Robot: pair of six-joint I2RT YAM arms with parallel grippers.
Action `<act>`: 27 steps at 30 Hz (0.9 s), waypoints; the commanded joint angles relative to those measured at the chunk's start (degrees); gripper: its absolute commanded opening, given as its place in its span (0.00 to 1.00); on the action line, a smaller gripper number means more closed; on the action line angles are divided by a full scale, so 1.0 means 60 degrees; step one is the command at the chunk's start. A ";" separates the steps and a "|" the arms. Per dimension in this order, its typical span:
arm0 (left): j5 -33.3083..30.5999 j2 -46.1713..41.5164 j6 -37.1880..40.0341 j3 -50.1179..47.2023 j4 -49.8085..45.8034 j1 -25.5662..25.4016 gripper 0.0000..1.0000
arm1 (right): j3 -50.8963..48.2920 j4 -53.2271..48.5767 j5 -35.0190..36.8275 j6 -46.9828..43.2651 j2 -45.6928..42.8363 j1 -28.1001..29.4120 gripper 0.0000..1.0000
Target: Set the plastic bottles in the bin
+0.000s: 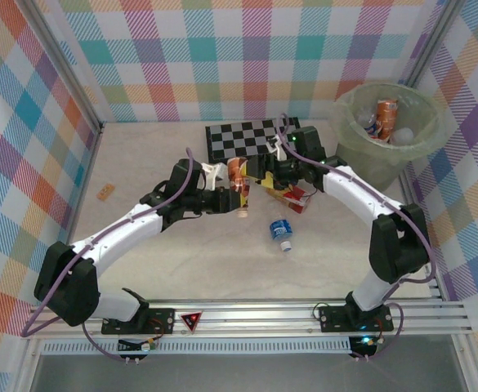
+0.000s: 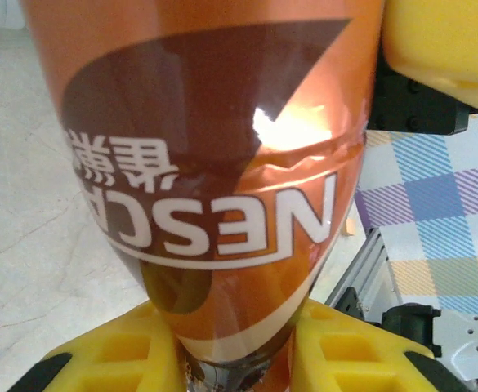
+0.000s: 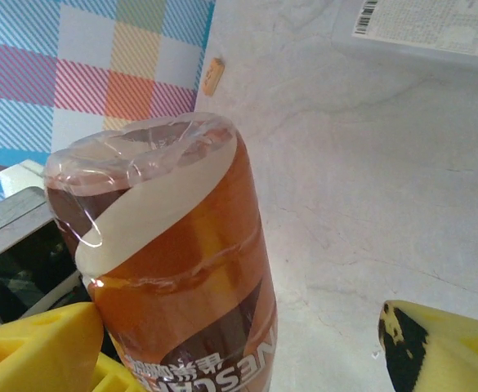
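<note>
The left claw point(image 2: 234, 359) is clamped on the neck end of an orange-brown Nescafé bottle point(image 2: 206, 163), its yellow fingers point(image 2: 116, 351) pressed on both sides. On the label the white word "NESCAFÉ" reads upside down in the left wrist view, with white Chinese characters above it on a dark brown patch.

The right claw point(image 3: 243, 351) stands wide around the same bottle's other end. One yellow finger point(image 3: 38, 343) touches the bottle wall, while the other is well apart from it. The bottle's clear, dimpled base faces the right wrist camera.

From above, the two claws meet over the middle of the tabletop point(image 1: 181, 261), just in front of a black-and-grey checkerboard point(image 1: 251, 137).

On the near side of the right claw a clear bottle point(image 1: 281, 233) with a blue label lies on its side; its print is too small to read. Just under that claw lies a small red point(image 1: 297, 200) box.

Far to the right of the right claw, in the corner, stands the bin point(image 1: 349, 139), with an orange bottle point(image 1: 386, 114) already inside.

A tan wooden block point(image 1: 105, 193) lies well to the left of the left claw.
</note>
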 commanded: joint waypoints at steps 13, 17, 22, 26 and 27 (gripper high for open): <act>0.0709 0.0705 -0.0573 -0.0088 0.1616 0.0051 0.20 | 0.0111 0.0815 -0.0391 0.0177 0.0163 0.0349 0.69; 0.0653 0.0715 -0.0559 -0.0144 0.1627 0.0051 0.22 | 0.0091 0.0803 -0.0210 0.0124 0.0173 0.0349 0.61; 0.0620 0.0826 -0.0585 -0.0244 0.1663 0.0055 0.26 | 0.0124 0.0871 0.0080 0.0090 0.0114 0.0335 0.54; 0.0621 0.0833 -0.0639 -0.0272 0.1788 0.0051 0.33 | 0.0119 0.0798 0.0824 -0.0086 -0.0183 0.0214 0.50; 0.0620 0.0833 -0.0644 -0.0269 0.1809 0.0050 0.35 | 0.0127 0.0821 0.0895 -0.0083 -0.0239 0.0168 0.50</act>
